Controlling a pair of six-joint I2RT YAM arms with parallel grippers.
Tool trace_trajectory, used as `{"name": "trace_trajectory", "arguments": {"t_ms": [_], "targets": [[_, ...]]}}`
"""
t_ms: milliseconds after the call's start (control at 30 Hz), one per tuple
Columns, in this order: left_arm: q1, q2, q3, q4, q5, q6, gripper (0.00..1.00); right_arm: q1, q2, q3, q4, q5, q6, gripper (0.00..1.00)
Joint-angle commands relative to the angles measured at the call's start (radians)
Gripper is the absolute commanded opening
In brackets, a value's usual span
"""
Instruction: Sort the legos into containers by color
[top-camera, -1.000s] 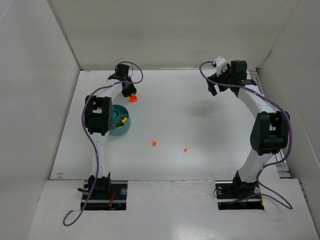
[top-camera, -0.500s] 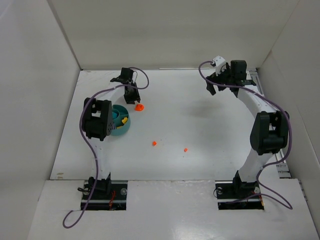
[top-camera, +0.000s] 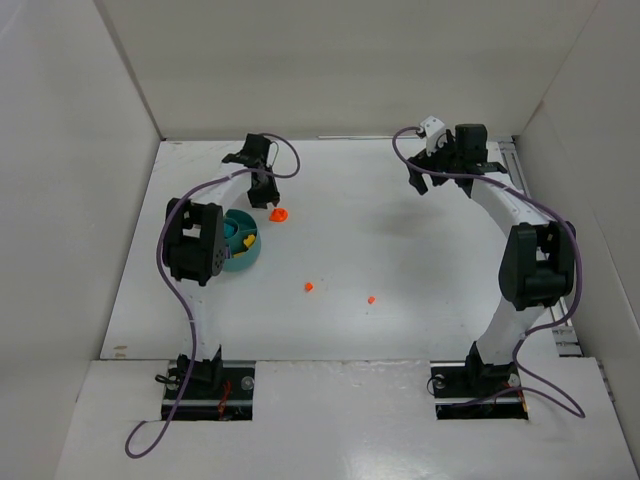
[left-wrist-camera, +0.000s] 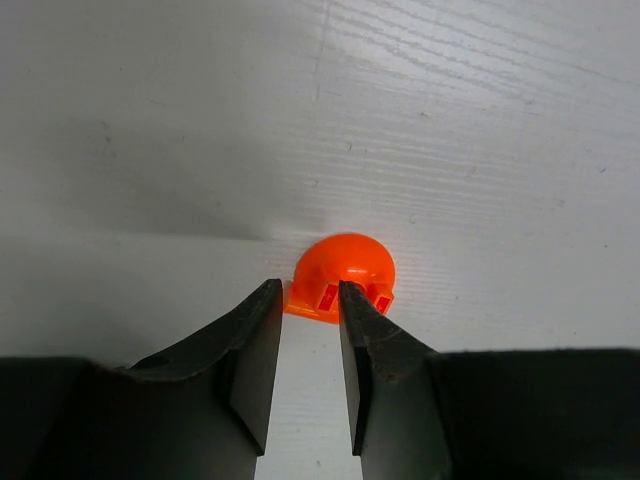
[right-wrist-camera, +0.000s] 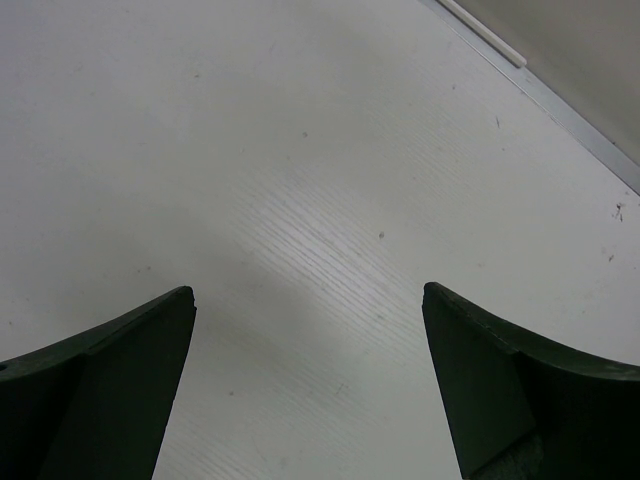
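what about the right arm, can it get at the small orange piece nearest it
Probably yes. The right gripper is open, and only bare table lies between it and that small orange piece. The left gripper, closed on the round orange piece, is well aside.

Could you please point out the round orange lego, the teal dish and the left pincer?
round orange lego (left-wrist-camera: 345, 258): left wrist view, its domed top.
teal dish (top-camera: 248, 260): top external view, its near outer wall.
left pincer (left-wrist-camera: 308, 286): left wrist view, midway between its fingertips.
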Motion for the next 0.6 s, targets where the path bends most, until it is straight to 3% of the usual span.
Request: {"name": "trace_trajectory", "arguments": {"t_ms": [0,567], "targets": [[-0.008,-0.059,-0.027,-0.018,-0.008,-0.004,0.26,0.008,-0.013,0.004,0.053,0.002,-0.004,1.00],[-0.048,-0.050,-0.027,-0.009,-0.038,-0.013,0.23,0.008,-0.004,-0.005,0.053,0.002,-0.004,1.00]]}}
